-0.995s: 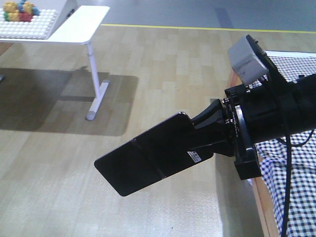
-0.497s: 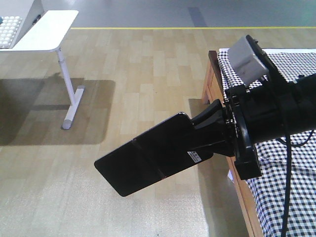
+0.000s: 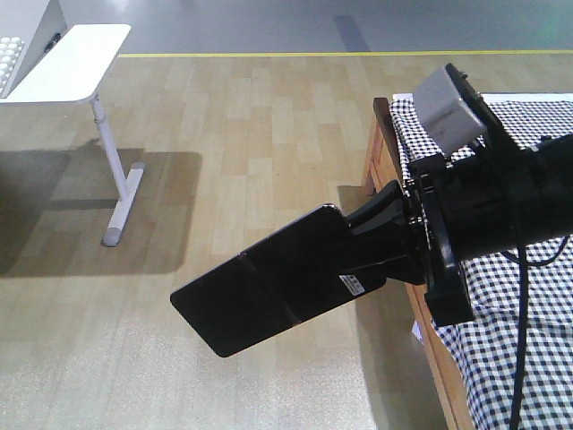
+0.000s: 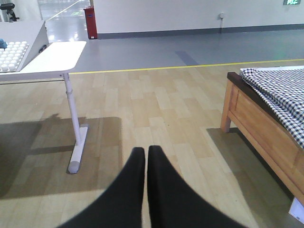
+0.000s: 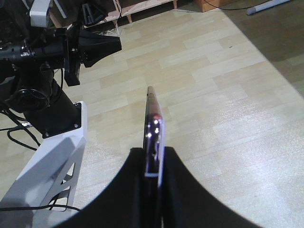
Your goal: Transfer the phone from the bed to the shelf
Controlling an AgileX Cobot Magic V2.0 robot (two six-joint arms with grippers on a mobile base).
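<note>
The phone, a glossy black slab with a line across its middle and a small white sticker, hangs in the air over the wooden floor, left of the bed. My right gripper is shut on its near end. In the right wrist view the phone shows edge-on between the black fingers of my right gripper. My left gripper is shut with nothing in it, low over the floor. The bed's wooden frame stands to its right. Grey floor crosses the front view's top edge; I cannot tell where the shelf is.
A white side table on a single leg stands at the far left, with a tray of white balls on it. A yellow line marks the floor beyond. My white base and left arm fill the right wrist view's left.
The front view has swung: the white table slid left and more of the bed came into sight. The phone stays held the same way in my right gripper.
</note>
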